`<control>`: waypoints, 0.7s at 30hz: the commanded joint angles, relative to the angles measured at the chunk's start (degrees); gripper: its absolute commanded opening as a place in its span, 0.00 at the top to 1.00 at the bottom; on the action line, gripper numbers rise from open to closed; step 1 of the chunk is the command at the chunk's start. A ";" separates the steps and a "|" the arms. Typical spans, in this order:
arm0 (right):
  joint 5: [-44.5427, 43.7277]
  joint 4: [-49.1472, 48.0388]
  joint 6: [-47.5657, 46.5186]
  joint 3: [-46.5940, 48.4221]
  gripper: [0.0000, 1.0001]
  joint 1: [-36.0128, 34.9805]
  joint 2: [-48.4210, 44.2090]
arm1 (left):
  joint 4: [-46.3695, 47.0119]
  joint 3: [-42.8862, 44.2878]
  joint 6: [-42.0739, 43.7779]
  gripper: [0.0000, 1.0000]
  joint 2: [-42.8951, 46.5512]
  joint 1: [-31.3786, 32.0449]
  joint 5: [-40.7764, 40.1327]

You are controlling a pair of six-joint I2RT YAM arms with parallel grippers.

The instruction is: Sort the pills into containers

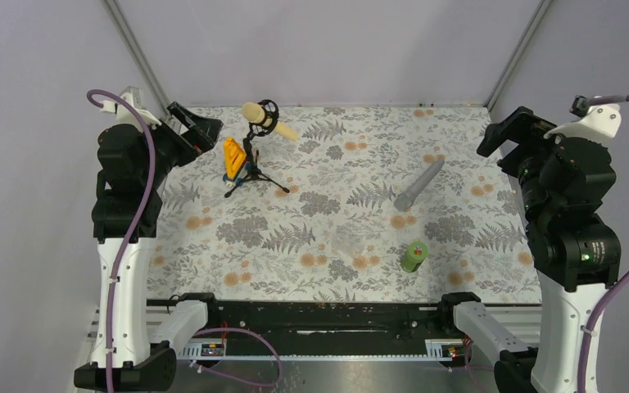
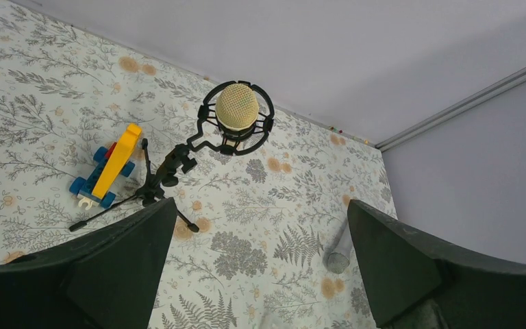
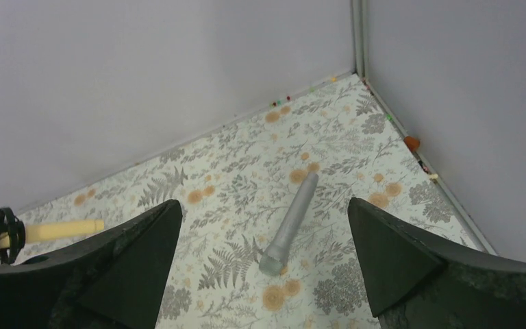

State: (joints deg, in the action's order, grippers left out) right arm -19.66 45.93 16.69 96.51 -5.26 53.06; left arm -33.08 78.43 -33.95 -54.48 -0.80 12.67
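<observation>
Low, clear container (image 1: 348, 243), barely visible, near the counter's (image 1: 459, 237) near edge; left claw (image 2: 260, 271) and right claw (image 3: 260, 271) both spread wide.

A lab booth: grey walls (image 1: 311, 49), patterned mat (image 1: 336, 205).

A grey tube (image 3: 290, 223) lies on the patterned mat (image 3: 226, 171), claw (image 3: 260, 203) spread wide.
</observation>
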 commanded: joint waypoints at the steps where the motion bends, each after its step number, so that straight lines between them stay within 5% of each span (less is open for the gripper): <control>1: 6.84 -3.14 -2.57 -3.96 0.01 0.26 -1.02 | 1.92 0.68 0.04 0.01 0.44 0.10 0.37; 9: 28.62 -8.24 -2.49 -13.73 0.00 0.26 -3.24 | -1.79 0.53 0.02 0.01 -1.88 0.09 2.83; 18: 41.77 -10.32 4.04 -22.64 0.01 0.16 -0.60 | 0.69 -5.94 1.11 0.01 0.83 0.03 7.70; 21: 46.97 -9.97 7.27 -25.23 0.10 -0.62 1.69 | 2.57 -7.21 0.91 0.01 1.92 0.07 10.88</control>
State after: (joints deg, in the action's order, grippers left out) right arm 16.82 38.02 19.22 73.95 -5.26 52.07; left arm -35.86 72.23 -33.85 -54.83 -0.78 17.61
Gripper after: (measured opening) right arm 0.967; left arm 0.985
